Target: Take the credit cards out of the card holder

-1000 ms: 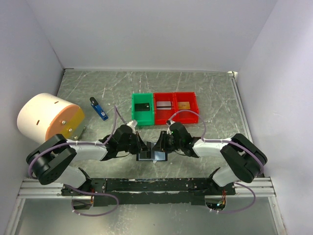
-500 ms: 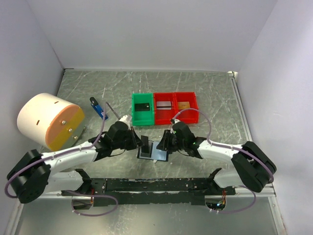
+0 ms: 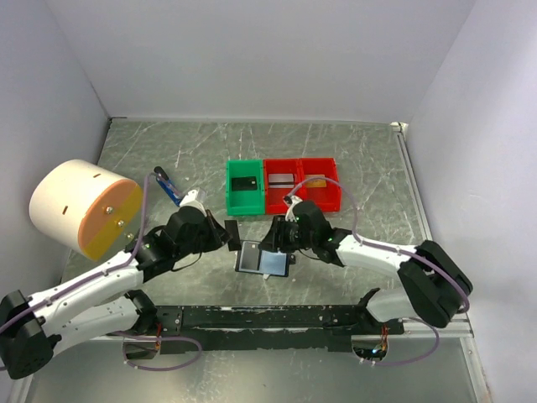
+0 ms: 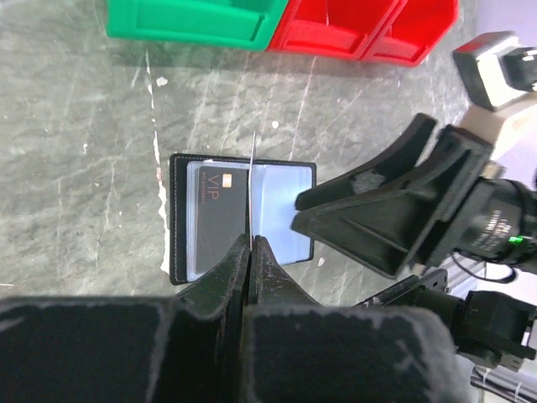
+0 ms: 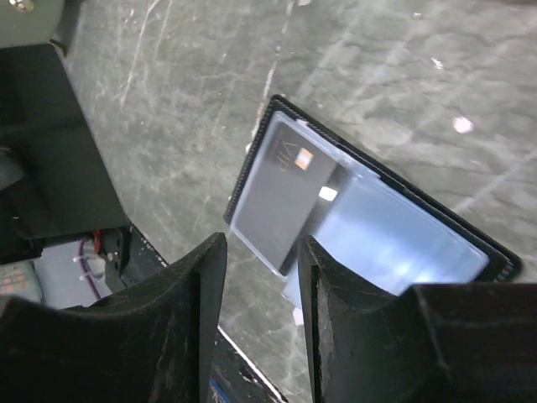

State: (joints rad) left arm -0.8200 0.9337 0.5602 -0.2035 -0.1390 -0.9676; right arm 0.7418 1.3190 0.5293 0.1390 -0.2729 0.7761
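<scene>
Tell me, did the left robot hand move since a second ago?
Yes. The left gripper, pinching a thin credit card, came away from the card holder and moved left, closer to the green bin.

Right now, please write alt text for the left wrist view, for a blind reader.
The left gripper is shut on a thin credit card, seen edge-on, over the open card holder on the table. A dark card sits in one sleeve; a green bin and red bins stand beyond.

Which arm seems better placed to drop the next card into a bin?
Left, probably: the left pincer is shut on a thin card, near the green bin. The right pincer hangs open and empty over the card holder.
</scene>
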